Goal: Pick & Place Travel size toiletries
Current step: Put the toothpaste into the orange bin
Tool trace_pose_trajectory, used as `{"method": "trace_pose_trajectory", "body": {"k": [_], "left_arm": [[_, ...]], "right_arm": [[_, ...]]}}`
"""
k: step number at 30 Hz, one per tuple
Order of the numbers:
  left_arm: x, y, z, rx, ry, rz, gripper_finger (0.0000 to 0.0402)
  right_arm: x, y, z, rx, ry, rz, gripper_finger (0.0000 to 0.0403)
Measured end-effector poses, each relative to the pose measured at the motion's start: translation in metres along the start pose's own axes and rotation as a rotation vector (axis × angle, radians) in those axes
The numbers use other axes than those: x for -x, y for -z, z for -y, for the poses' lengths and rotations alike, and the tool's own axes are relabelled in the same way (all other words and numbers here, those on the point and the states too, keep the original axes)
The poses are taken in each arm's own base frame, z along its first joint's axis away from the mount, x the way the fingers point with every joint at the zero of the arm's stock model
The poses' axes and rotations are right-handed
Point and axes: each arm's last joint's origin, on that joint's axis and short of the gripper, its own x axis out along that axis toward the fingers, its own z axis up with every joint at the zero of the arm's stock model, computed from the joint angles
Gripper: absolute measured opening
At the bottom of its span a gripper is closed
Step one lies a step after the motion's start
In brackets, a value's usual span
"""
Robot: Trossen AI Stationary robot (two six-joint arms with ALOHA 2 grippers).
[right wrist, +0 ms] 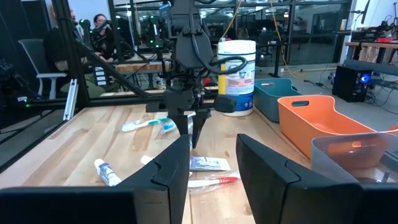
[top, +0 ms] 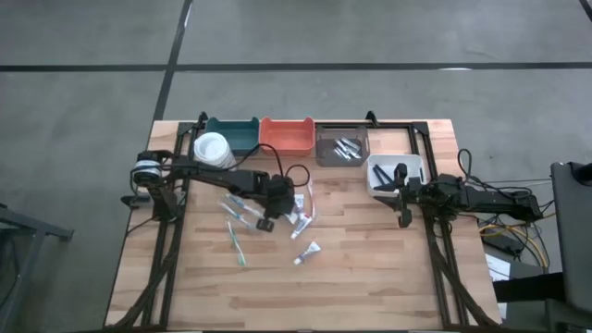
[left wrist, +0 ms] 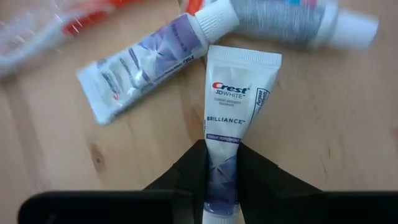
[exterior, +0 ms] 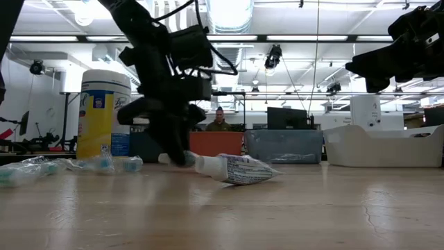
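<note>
1. This is a robotics lab or workshop: a butcher-block surface (top: 370,268) stands on a grey concrete floor (top: 83,92) marked with dark lines.
2. Two dark robot arms are mounted on a black frame (top: 168,250) along the surface's left and right edges.
3. Beyond the far edge, the low view shows an open ceiling with strip lights (exterior: 291,38), monitors (exterior: 283,118) and a seated person (exterior: 219,119).
4. Loose cables (top: 513,236) lie off the right edge.
5. The right wrist view shows more benches, an office chair (right wrist: 43,59) and glass walls.
</note>
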Motion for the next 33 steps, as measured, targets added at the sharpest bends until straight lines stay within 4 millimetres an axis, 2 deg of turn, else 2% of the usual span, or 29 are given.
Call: {"method": "trace_pose_trajectory", "body": {"k": [14,22,33], "left_arm": [[0.015,-0.024,-0.013,-0.029,-0.044,0.08,0.0075],[0.023,-0.032,-0.02,-0.043,-0.124,0.084,0.0076],[0.037,-0.041,-0.041,-0.018,-0.2,0.123,0.0076]], "right_arm": [[0.0,0.0,0.0,0.0,0.0,0.0,0.0116],[0.0,0.0,0.0,-0.002,0.0,0.0,0.0124],[0.0,0.0,0.0,-0.001,-0.001,0.0,0.0129]]}}
